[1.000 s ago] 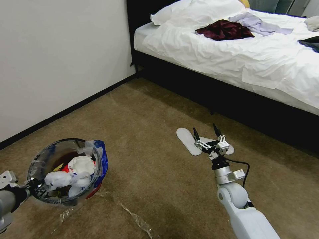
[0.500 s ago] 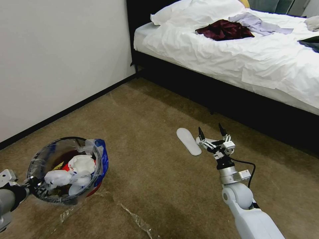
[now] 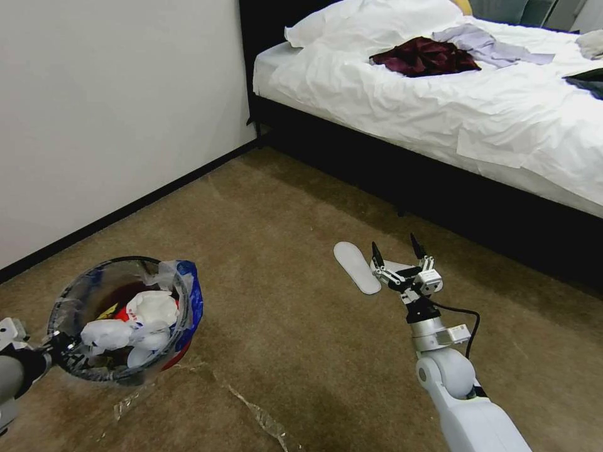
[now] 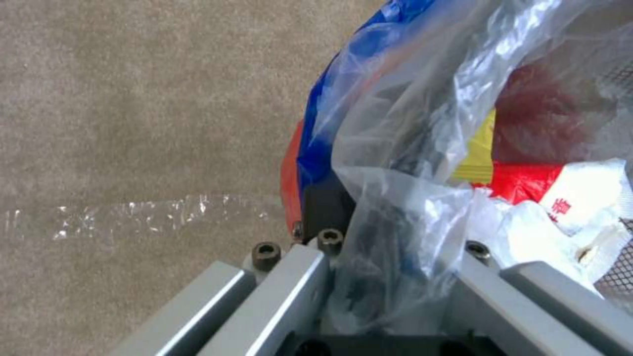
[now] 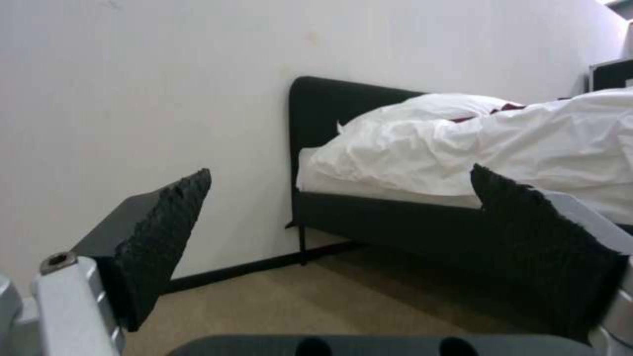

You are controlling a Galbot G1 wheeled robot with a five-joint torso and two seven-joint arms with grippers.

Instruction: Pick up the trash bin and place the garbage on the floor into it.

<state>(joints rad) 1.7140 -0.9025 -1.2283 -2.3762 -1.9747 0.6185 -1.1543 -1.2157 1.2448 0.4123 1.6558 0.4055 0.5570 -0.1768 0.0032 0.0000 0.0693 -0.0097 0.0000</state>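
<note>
The left gripper (image 3: 59,344) pinches the trash bin (image 3: 122,320) by its slippery-looking, bag-lined rim, probably a light load, while the right gripper (image 3: 396,251) hangs open.

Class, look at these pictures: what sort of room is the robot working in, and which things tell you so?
Most likely a bedroom: a black-framed bed with rumpled white sheets, a white pillow at its head, dark red clothing left on it, and brown carpet with a flat white slipper.

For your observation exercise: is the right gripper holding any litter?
No. The right gripper is open and empty above the carpet near the bed.
</note>
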